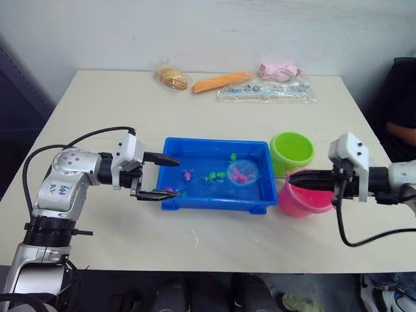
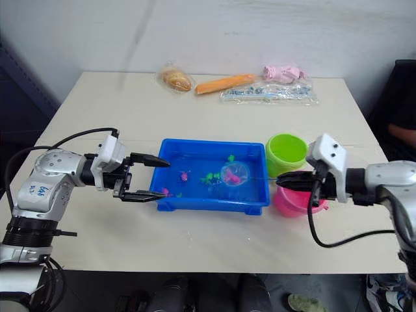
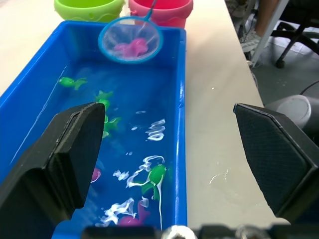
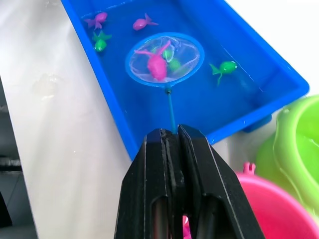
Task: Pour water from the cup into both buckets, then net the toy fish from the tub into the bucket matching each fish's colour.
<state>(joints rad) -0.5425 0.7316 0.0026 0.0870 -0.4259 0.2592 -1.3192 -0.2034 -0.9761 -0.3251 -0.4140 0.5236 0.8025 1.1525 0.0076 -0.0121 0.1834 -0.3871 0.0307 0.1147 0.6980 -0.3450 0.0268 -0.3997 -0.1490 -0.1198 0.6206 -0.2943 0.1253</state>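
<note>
Right gripper: fingers were pressed together on the thin handle of a small net, held out over the pink bucket.
Net: its blue hoop hung over the right-hand part of the tub, with a pink fish lying in the mesh.
Left gripper: stood wide open at the tub's left end, one finger above the rim, the other low by the front corner; it had hold of nothing.
Tub: bright blue, sat mid-table with water in it.
Toy fish: several green and pink ones lay scattered in the tub's water.
Green bucket: stood just beside the tub's right end, toward the back.
Pink bucket: just in front of the green one, touching or nearly touching it, close by the tub's front right corner.
Table: pale top, a few wet patches near the tub.
Far edge: a wrapped bun, an orange carrot-shaped thing, a pink bundle and a clear bag of small items lay in a row.
Person: someone sat at the table's right, an arm showing.
</note>
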